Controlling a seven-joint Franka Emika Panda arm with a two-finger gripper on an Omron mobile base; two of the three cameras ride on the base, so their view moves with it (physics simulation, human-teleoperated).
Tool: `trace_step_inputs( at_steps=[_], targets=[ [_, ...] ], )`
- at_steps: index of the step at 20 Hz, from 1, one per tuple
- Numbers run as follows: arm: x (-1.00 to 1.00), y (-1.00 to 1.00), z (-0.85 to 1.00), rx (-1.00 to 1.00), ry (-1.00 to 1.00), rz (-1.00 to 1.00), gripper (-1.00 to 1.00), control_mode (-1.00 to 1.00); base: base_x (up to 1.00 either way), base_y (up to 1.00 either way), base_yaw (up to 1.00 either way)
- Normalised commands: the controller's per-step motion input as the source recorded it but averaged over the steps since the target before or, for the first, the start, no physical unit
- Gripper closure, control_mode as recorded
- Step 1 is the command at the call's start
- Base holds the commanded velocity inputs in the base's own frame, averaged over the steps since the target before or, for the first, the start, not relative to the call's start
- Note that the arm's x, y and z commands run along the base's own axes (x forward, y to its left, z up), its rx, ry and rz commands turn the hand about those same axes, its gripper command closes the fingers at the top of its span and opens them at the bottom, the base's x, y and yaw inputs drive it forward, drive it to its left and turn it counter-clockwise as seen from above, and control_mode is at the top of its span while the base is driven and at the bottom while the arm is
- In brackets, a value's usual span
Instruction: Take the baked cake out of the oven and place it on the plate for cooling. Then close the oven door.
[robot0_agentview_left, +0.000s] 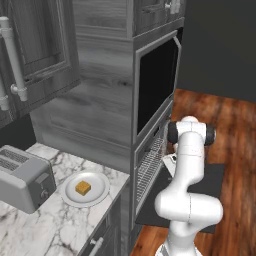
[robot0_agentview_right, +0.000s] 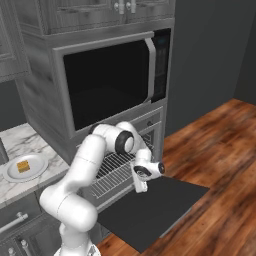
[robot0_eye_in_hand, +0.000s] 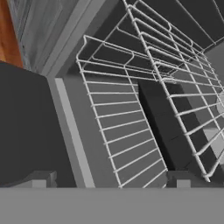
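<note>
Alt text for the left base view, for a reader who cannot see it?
The baked cake sits on the plate on the marble counter, beside a toaster. To the right, the white arm reaches toward the oven, whose door lies open.

Domestic kitchen, rendered: we record grey wood-grain cabinets (robot0_agentview_left: 40, 45) with pale bar handles, a marble-patterned worktop (robot0_agentview_left: 45, 225) carrying a silver toaster (robot0_agentview_left: 22, 184) and a round plate (robot0_agentview_left: 86, 189) with a small golden-brown cake (robot0_agentview_left: 83, 188). We note a tall built-in column holding a black-glass unit (robot0_agentview_right: 107, 82) above a steel oven (robot0_agentview_right: 125, 170), its door (robot0_agentview_right: 150, 210) dropped flat and wire racks (robot0_eye_in_hand: 144, 96) showing. We list reddish wood-plank flooring (robot0_agentview_right: 220, 150) and a dark wall behind.
</note>
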Motion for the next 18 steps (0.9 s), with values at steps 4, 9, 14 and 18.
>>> trace_step_inputs(
  at_steps=[4,9,14,18],
  targets=[
    [-0.93,-0.46,0.76,-0.07,-0.15,0.01,-1.0,-1.0,0.0,0.0,0.0],
    [-0.99,-0.55,0.81,-0.09,-0.11,0.06,-1.0,-1.0,0.0,0.0,0.0],
    [-1.0,-0.51,0.5,-0.16,-0.13,0.06,-1.0,-1.0,0.0,0.0,0.0],
    [-1.0,-0.55,0.27,-0.21,-0.19,0.01,-1.0,-1.0,0.0,0.0,0.0]
  ],
)
